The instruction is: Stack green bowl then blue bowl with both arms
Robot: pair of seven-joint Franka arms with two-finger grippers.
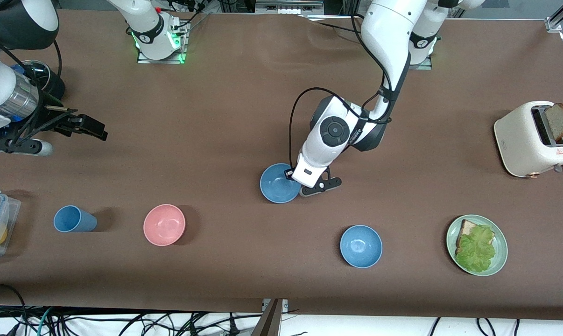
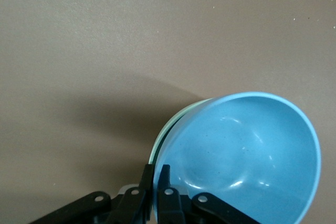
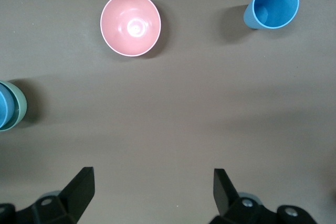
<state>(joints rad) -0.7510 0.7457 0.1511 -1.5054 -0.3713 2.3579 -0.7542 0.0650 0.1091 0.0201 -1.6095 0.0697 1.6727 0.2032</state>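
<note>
My left hand [image 1: 320, 185] is down at the middle of the surface [image 1: 225, 116], fingers [image 2: 164, 182] nearly together and pinching the rim of a stack. The blue bowl [image 1: 279, 183] already sits inside the green bowl [image 2: 167, 129], and only a thin mint edge of the green one peeks out past the blue rim. From the wrist view my fingers seem to clamp both rims at once, one inside and one outside, though I can't be sure the green one is caught.

Both bowls look light, thin-walled and stiff, with a smooth matte skin that could slide under a narrow pinch. The rim is the only place to hold them, and held that way the nested pair will want to tilt, so I'd judge a slow, level release is called for.

My right hand [image 3: 152, 190] waits, spread wide and empty, above the right arm's end of the surface. A brighter blue bowl [image 1: 361, 246] sits nearer the front camera, untouched.
</note>
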